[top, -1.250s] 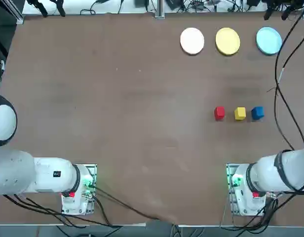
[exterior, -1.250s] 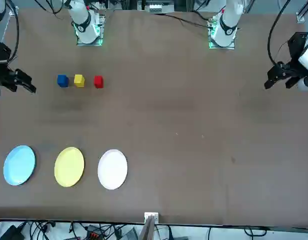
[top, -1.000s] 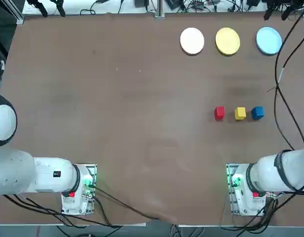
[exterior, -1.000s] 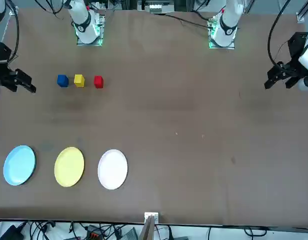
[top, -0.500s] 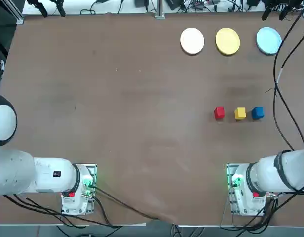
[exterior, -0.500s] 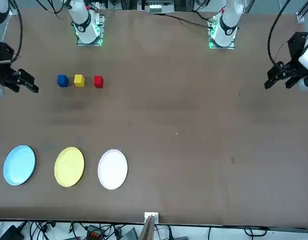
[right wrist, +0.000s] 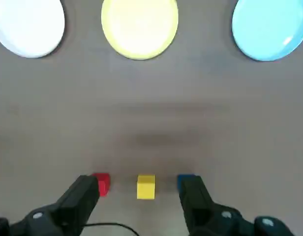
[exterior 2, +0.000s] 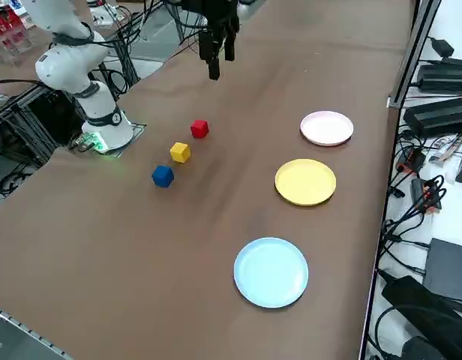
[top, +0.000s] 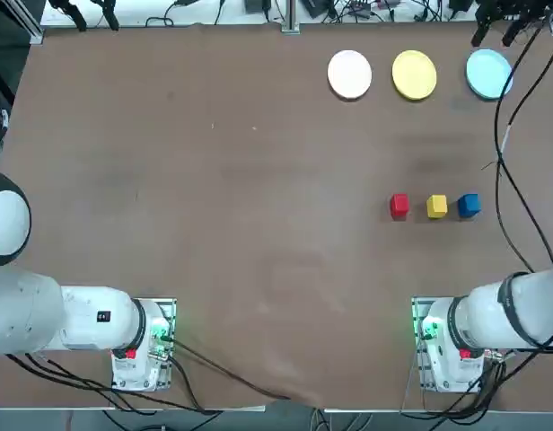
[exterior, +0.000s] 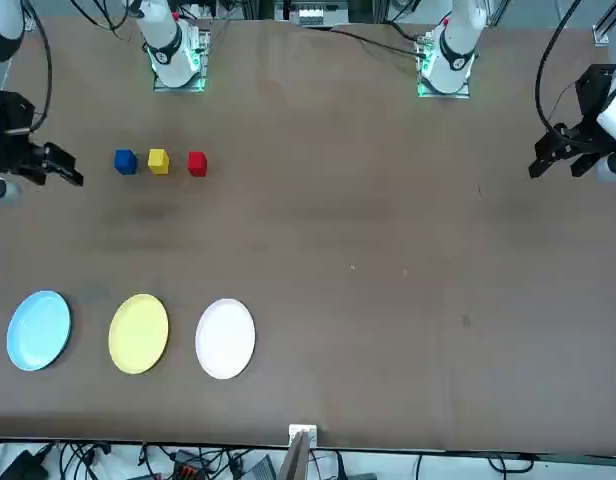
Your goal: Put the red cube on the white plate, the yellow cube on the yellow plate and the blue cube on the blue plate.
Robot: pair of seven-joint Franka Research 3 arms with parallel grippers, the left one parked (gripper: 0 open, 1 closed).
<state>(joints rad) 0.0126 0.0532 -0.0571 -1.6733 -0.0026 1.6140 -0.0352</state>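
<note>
Three cubes lie in a row: the red cube (top: pixel 399 205) (exterior 2: pixel 199 129), the yellow cube (top: pixel 436 206) (exterior 2: pixel 180 152) and the blue cube (top: pixel 469 205) (exterior 2: pixel 163 176). Beyond them lie the white plate (top: pixel 349 74), the yellow plate (top: pixel 414 74) and the blue plate (top: pixel 488 74), all bare. My right gripper (exterior: pixel 68 172) (exterior 2: pixel 220 66) hangs high above the table, open and holding nothing. In the wrist view the gripper (right wrist: pixel 139 189) frames the yellow cube (right wrist: pixel 145 187), with the red cube (right wrist: pixel 102 183) by one finger and the blue cube (right wrist: pixel 183 181) partly hidden by the other.
The right arm's cable (top: pixel 503 135) hangs over the table's right side. Its base (top: pixel 443 346) stands at the near edge. The parked left gripper (exterior: pixel 553 160) hovers at the opposite side. Cables and power units (exterior 2: pixel 441 75) crowd the floor past the far edge.
My right gripper has drifted a little inward over the table, towards the row of cubes, still open. The cubes and plates have not moved.
</note>
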